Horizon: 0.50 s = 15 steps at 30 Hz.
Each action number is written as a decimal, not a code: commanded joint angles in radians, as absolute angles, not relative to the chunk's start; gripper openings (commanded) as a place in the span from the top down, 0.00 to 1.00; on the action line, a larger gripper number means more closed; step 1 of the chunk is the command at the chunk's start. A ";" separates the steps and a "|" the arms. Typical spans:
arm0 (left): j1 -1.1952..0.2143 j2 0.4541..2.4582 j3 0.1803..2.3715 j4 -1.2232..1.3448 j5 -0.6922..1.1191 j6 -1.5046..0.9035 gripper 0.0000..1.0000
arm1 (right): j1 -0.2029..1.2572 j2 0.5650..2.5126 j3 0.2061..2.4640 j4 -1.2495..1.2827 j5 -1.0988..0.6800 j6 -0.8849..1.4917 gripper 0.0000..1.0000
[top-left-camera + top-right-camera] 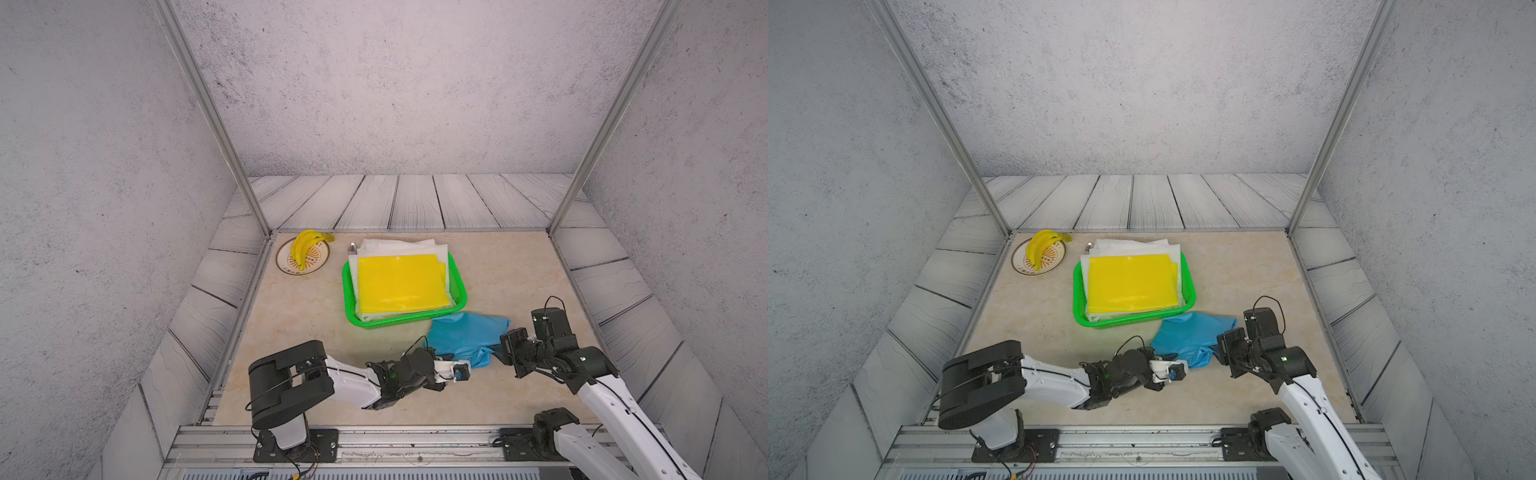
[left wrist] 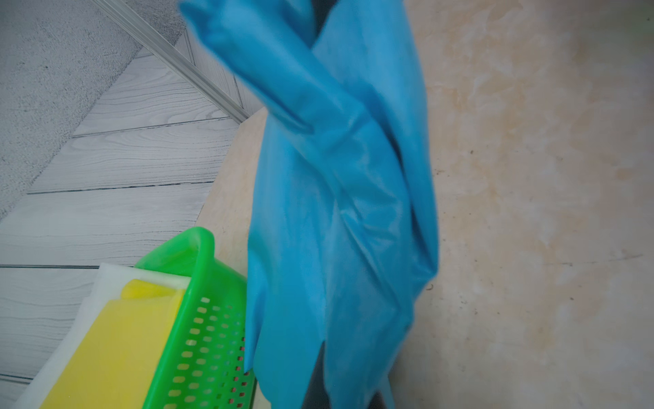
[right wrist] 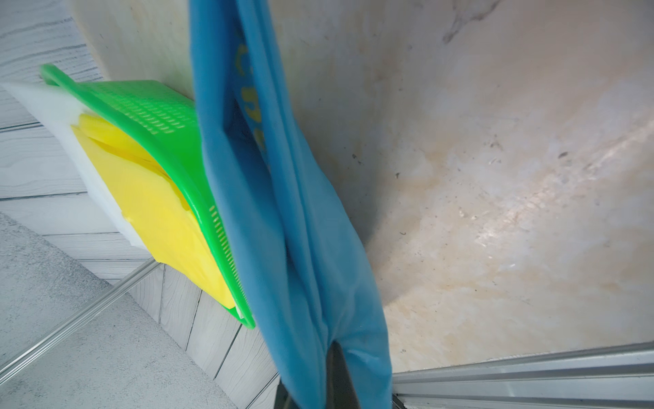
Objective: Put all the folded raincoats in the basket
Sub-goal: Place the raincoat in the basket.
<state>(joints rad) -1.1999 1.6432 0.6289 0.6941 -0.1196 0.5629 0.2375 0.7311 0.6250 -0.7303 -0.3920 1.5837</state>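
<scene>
- Raincoat (image 1: 465, 332): thin, slick blue film, held up off the tabletop (image 1: 291, 332) just beside the basket (image 1: 390, 322).
- Left hand (image 1: 446, 357) and right hand (image 1: 496, 352) are each clamped on its near edge.
- Risk: the folds could spill open on the way in, or the hem could snag the perforated green rim.
- Glossy yellow sheet (image 1: 401, 284) fills the basket, so the raincoat could slide off.

Blue raincoat (image 1: 465, 336): thin plastic film, crinkled, faint sheen. Basket (image 1: 405, 322): glossy green moulded plastic, perforated walls. Yellow raincoat (image 1: 401, 284) is smooth and shiny, with matt white sheets (image 1: 399, 247) beneath. Tabletop (image 1: 299, 332): polished, marble-look. Walls (image 1: 395, 83) rough, front rail (image 1: 415, 434) brushed metal.
</scene>
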 commanded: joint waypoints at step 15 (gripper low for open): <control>-0.839 1.494 1.204 -0.445 0.663 0.718 1.00 | 0.167 0.628 0.785 -0.680 -0.244 1.659 1.00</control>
